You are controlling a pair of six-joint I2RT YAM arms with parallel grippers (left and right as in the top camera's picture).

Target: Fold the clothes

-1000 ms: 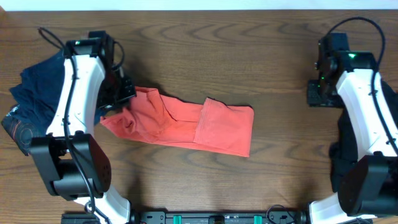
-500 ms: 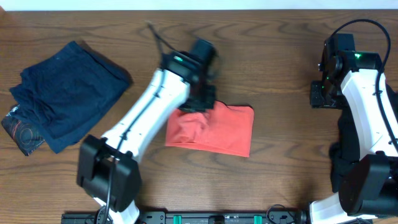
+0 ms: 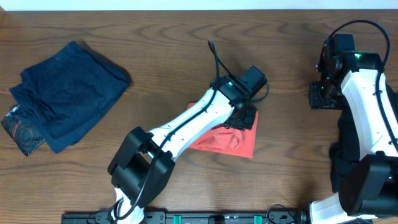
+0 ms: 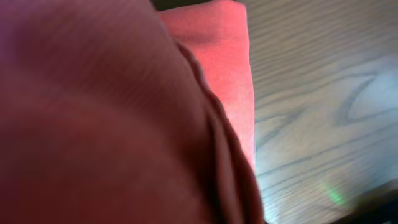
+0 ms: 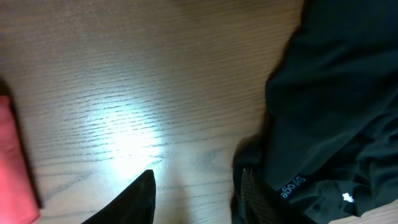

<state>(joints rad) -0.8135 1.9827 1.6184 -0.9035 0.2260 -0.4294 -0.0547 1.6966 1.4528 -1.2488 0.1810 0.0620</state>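
A red garment (image 3: 237, 142) lies in the middle of the table, its left part doubled over to the right. My left gripper (image 3: 244, 116) is over its right end, opening to let go of a lifted edge of the cloth. Red fabric (image 4: 124, 124) fills the left wrist view and hides the fingers. The flat red layer (image 4: 230, 56) lies below it. My right gripper (image 3: 318, 94) is open and empty at the far right, low over bare wood (image 5: 196, 199). A black garment (image 5: 336, 93) lies just right of its fingers.
A folded navy garment (image 3: 62, 93) lies at the far left, with a dark patterned piece (image 3: 18, 134) under its near corner. The wooden table (image 3: 174, 43) shows bare wood between the clothes. The red garment's edge (image 5: 12, 162) shows at the left of the right wrist view.
My left gripper has swept from the table's left side to the right, carrying the red garment's left end over its right part. The right arm has barely moved.
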